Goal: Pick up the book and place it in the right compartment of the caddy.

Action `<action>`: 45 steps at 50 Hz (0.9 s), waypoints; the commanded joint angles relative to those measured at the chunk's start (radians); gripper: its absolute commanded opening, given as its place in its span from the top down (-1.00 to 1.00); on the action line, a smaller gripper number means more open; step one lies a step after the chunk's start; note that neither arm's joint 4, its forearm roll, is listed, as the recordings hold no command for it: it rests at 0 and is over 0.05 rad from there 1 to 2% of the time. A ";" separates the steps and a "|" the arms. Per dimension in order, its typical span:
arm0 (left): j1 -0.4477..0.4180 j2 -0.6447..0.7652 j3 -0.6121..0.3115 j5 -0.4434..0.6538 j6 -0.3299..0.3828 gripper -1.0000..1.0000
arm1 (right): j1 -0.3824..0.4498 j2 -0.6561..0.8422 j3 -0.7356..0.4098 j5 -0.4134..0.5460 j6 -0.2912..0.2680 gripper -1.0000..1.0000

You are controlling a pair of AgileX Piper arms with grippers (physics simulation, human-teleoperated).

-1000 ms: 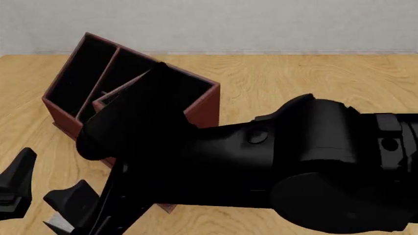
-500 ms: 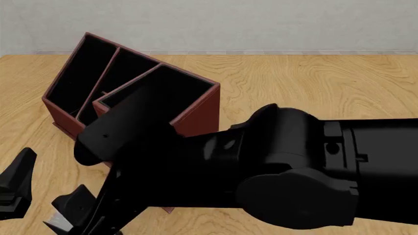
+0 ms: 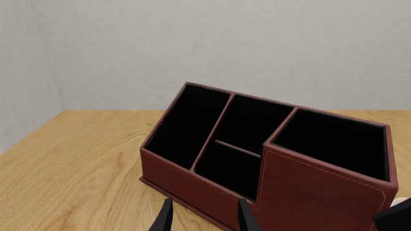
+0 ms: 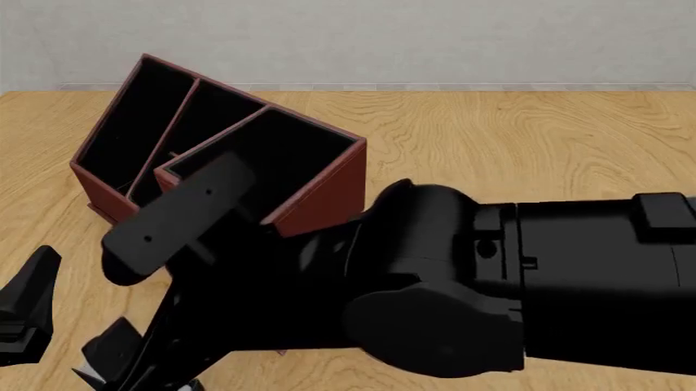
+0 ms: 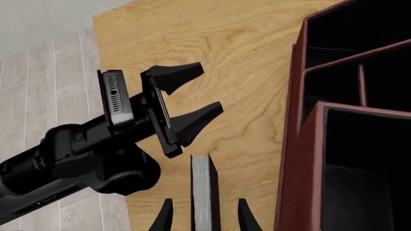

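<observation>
The book (image 5: 200,187) shows edge-on in the right wrist view, with grey-white pages between black covers, standing on the table beside the caddy (image 5: 301,159). My right gripper (image 5: 205,219) is open, one finger on each side of the book, with gaps showing. My left gripper (image 4: 77,318) is open and empty just beyond the book (image 5: 212,86). The reddish-brown caddy (image 4: 326,195) stands at the back left, and its right compartment (image 4: 288,155) holds nothing. In the front view my right arm (image 4: 490,285) hides its own gripper and most of the book.
The table's left edge and a tiled floor (image 5: 57,96) lie just past my left arm. The caddy's two narrow slots (image 3: 192,125) hold nothing. A grey wall (image 4: 435,41) runs behind the table.
My right arm has swung from over the caddy toward the table's front left, uncovering the right compartment. My left gripper has stayed in place.
</observation>
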 commanded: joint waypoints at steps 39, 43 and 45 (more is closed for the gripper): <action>0.000 0.000 0.000 0.000 0.000 -1.00 | 0.007 0.074 0.019 -0.038 0.048 -1.00; 0.000 0.000 0.000 0.000 0.000 -1.00 | 0.010 0.080 0.023 -0.043 0.052 -1.00; 0.000 0.000 0.000 0.000 0.000 -1.00 | 0.010 0.084 0.024 -0.045 0.054 -1.00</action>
